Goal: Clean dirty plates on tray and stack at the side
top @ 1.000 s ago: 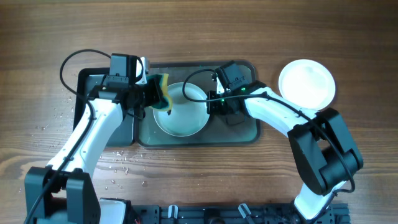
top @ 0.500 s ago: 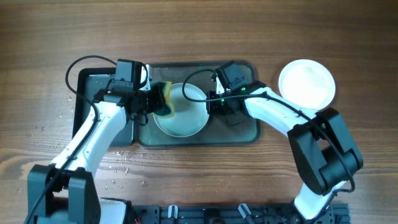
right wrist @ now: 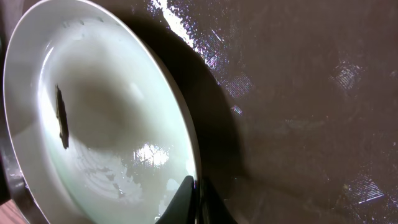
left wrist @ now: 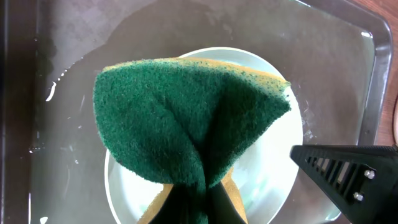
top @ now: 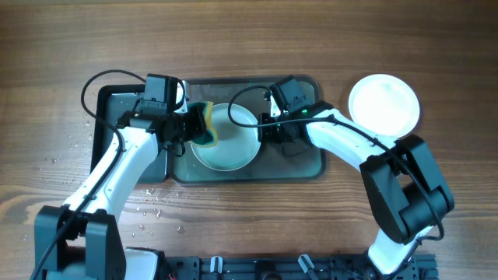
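On the grey-green tray (top: 305, 167) at centre frame, a pale aqua plate (top: 233, 152) gets its scrub; the right gripper (top: 264, 129) is clamped on the plate's right-hand rim, apparently to steady it and tip it for wiping; the shadow beneath that rim in the right wrist view suggests the edge is off the tray floor; the left gripper (top: 194, 124) pinches a folded green-and-yellow sponge (top: 205, 123), its abrasive green face fanned over the plate's upper left part, though whether it touches the surface cannot be told; a dark smudge (right wrist: 61, 118) shows on the plate's inner face, so cleaning looks unfinished.

At upper right of the overhead frame, a white plate (top: 384, 103) lies on the table (top: 257, 39), well apart from the tray, likely the start of the stack; a black tray (top: 109, 101) sits against the main tray's left edge, under the left arm; water droplets (top: 152, 204) speckle the wood at lower left; both arms crowd the plate from opposite sides, and the right gripper's finger lies near the sponge's likely path across the plate.
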You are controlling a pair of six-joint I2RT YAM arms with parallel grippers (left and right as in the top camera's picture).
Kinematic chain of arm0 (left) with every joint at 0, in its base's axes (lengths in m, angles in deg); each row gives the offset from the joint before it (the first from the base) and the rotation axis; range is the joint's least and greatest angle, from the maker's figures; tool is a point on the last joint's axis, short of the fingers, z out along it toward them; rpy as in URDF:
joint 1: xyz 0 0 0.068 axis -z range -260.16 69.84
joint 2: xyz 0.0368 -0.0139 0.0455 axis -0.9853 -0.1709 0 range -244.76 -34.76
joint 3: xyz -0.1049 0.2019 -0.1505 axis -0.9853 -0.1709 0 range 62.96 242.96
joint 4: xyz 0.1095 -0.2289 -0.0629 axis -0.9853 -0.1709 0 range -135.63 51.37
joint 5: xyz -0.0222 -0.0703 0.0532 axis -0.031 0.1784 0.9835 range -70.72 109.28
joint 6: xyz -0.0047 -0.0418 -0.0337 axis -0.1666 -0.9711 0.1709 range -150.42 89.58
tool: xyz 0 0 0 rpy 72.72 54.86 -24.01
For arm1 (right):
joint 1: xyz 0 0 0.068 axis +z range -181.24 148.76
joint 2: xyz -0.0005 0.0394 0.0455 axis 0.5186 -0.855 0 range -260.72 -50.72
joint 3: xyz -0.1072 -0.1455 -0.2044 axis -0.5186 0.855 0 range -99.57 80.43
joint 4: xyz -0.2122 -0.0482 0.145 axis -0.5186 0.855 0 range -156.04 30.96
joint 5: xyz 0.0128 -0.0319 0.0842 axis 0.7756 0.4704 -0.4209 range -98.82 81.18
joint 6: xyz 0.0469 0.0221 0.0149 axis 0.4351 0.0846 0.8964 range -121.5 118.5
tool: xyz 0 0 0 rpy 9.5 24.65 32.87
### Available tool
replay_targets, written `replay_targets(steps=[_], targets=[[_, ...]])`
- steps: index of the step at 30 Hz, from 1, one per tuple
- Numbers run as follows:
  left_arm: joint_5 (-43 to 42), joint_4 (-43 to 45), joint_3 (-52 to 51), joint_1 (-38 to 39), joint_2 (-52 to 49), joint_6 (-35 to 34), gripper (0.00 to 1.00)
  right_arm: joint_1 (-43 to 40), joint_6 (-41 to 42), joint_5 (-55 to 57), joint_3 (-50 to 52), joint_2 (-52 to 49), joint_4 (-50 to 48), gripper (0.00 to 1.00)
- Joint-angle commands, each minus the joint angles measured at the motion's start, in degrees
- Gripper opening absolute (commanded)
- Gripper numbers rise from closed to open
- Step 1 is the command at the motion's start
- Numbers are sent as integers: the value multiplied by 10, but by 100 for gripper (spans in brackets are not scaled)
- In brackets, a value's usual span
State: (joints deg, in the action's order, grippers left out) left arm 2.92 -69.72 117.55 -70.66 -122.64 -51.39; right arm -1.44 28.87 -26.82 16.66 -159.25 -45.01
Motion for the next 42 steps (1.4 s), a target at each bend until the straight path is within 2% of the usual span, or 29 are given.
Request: replay_targets(steps=[1,5,9,14,25,42], targets=[[10,2,-4,2,-2,-10,4,0,0,-9,5,-8,-3,4],[15,3,-4,16,-3,-23,4,0,0,-9,5,-8,-3,4],[74,3,-4,42,-3,-33,4,0,0,-9,5,-8,-3,4],[101,8,-4,67,-3,-53,4,0,0,1,5,-8,-2,4],[100,12,-4,68,-20,-65,4,0,-3,4,5,-8,5,4],[68,42,-4,68,-142,-63,4,0,-4,4,5,-8,4,4]])
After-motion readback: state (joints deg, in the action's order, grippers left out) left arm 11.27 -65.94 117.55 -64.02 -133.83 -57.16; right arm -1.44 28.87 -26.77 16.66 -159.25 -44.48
